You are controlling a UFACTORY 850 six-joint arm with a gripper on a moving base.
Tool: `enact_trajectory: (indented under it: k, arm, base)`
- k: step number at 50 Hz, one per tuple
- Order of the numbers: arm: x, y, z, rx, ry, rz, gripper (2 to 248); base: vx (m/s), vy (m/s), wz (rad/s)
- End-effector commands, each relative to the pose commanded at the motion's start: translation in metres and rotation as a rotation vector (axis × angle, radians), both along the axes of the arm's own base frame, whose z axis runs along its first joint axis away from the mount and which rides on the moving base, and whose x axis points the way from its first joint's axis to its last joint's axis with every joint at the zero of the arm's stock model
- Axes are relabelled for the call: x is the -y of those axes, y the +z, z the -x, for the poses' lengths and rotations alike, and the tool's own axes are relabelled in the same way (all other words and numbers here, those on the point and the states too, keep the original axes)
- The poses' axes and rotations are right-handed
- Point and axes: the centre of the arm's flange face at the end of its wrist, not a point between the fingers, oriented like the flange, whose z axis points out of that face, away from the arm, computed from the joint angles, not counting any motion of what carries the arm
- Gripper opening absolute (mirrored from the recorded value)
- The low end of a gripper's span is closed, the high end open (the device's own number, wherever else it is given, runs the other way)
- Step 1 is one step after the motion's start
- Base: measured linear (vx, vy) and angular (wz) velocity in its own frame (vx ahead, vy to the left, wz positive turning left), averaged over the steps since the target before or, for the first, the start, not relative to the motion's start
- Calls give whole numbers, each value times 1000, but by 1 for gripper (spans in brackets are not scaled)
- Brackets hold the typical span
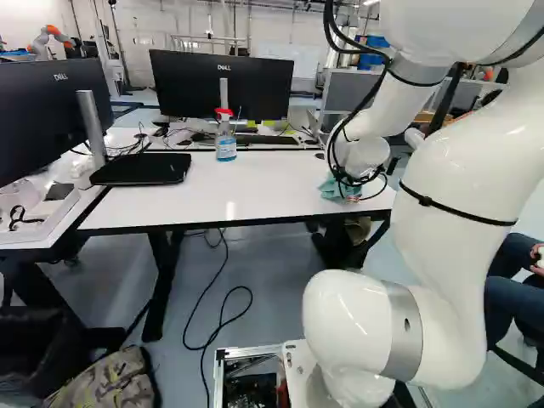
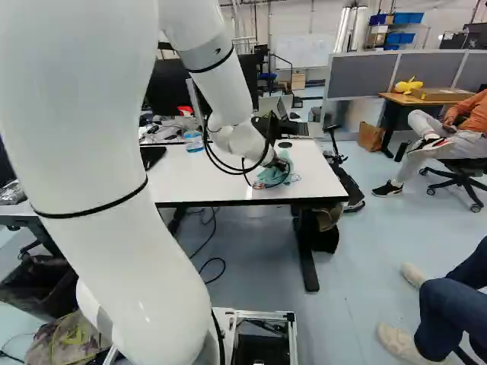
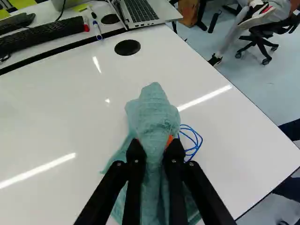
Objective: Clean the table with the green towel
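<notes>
In the right base view my gripper (image 2: 280, 163) is low over the right part of the white table (image 2: 221, 179), partly behind cables. Bunched beneath it is the green towel (image 2: 272, 176), also visible in the left base view as a teal heap (image 1: 329, 189). Seen from the wrist, the gripper (image 3: 155, 149) is shut on the green towel (image 3: 152, 112): a thick fold is pinched between both fingers and bulges ahead of them, while looser cloth spreads beneath on the tabletop. A bit of orange shows at one fingertip. The towel's underside is hidden.
A thin blue cord (image 3: 192, 140) lies looped beside the towel. Farther back stand a spray bottle (image 1: 225, 143), a keyboard (image 3: 42, 33), pens and a laptop (image 3: 140, 11). Two monitors rise beyond the left part. A seated person's legs (image 2: 449, 312) are right of the base.
</notes>
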Motion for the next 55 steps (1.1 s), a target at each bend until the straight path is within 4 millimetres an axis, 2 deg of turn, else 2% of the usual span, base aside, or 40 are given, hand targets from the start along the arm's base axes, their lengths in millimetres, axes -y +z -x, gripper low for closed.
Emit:
enact_trajectory:
  k: [55]
  arm:
    - [-3,-7,6,-99,3,-43,57]
  base:
    - [0,0,0]
